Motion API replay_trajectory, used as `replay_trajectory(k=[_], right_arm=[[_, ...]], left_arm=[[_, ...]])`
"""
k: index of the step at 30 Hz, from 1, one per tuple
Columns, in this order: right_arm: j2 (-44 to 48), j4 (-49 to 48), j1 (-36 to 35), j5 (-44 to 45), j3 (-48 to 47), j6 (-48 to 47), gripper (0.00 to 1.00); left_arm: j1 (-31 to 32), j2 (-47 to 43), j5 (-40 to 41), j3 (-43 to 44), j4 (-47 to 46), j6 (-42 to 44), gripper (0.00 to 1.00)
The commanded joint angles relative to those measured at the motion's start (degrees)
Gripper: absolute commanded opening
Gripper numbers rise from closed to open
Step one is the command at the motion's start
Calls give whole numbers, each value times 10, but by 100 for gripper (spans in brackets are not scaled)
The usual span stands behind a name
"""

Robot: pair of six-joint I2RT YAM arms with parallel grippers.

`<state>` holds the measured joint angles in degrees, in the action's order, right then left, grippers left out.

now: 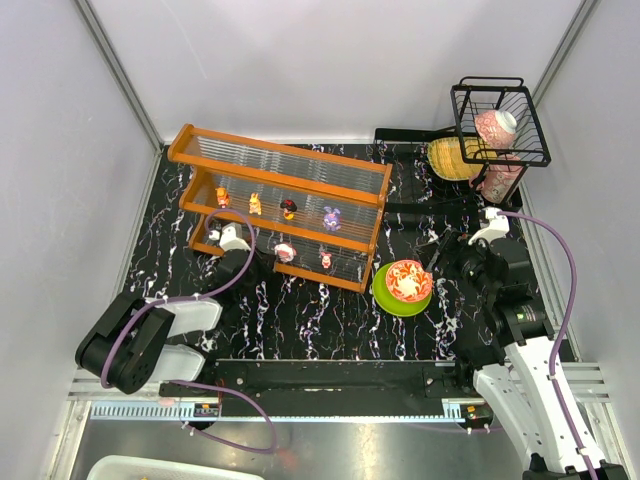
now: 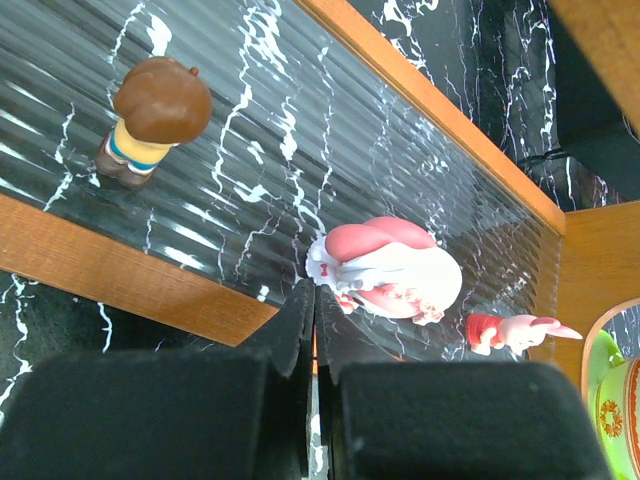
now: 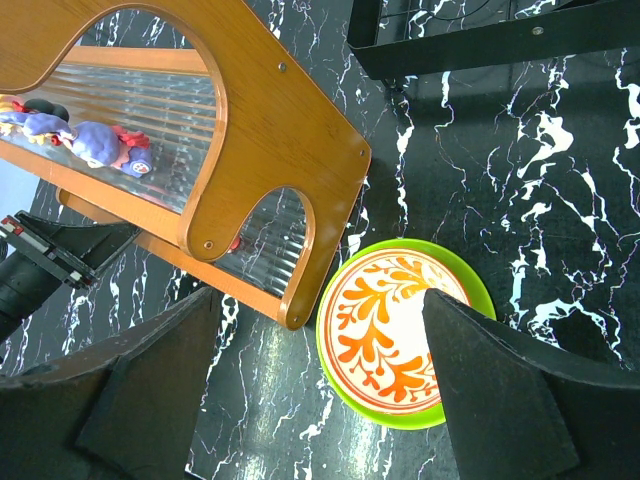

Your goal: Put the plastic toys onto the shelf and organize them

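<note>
Near side: left gripper (image 2: 312, 330) is clamped fully shut with nothing visible between the pads. It is parked at the front edge of the lowest ribbed panel of the shelf (image 1: 280, 150), toward its left end. 3 toys sit on that lowest panel. The pink-and-white figurine (image 2: 385, 268) is just beyond the fingertips; contact can't be told. The brown-haired figurine (image 2: 160, 110) in a yellow top stands well apart to the left. The red-and-pink figurine (image 2: 515, 330) stands just right of the pink-and-white one, near the orange end panel. On the black marbled table (image 1: 330, 320), the green plate (image 1: 388, 300) sits just beside the shelf's right foot, carrying a bowl (image 1: 408, 280) with a red pattern. The right gripper (image 3: 318, 310) hovers over the plate with its jaws spread wide and holding nothing; the wrist view shows the bowl between the 2 fingers. Further back, the next panel up holds 4 toys in a row, left to right: orange toy (image 1: 222, 197), yellow toy (image 1: 255, 204), red-and-black toy (image 1: 289, 209), purple toy (image 1: 331, 217). In the far right corner, the black wire basket (image 1: 500, 120) holds a pink item (image 1: 495, 128), with a yellow object (image 1: 450, 158) just left of it.
</note>
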<state>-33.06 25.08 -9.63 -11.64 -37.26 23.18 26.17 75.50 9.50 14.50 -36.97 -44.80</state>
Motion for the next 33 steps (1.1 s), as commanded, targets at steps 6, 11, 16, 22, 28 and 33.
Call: replay_trajectory(k=[6,11,16,22,28,33], right_arm=[[4,-16,3,0,-3,-3,89],[3,-16,2,0,-2,-3,89],[1,-16,2,-1,-3,-3,89],[-1,-16,3,-1,-3,-3,89],[-3,-16,2,-1,-2,-2,89],[-3,-18,2,-1,-3,-3,89]], left_arm=[[-4,2,10,17,-35,9,0],[-5,0,11,18,-34,11,0],[-7,-4,11,18,-31,13,0],[-9,-2,7,18,-34,14,0],[-9,-3,1,18,-42,12,0],[-10,-4,-2,21,-42,14,0]])
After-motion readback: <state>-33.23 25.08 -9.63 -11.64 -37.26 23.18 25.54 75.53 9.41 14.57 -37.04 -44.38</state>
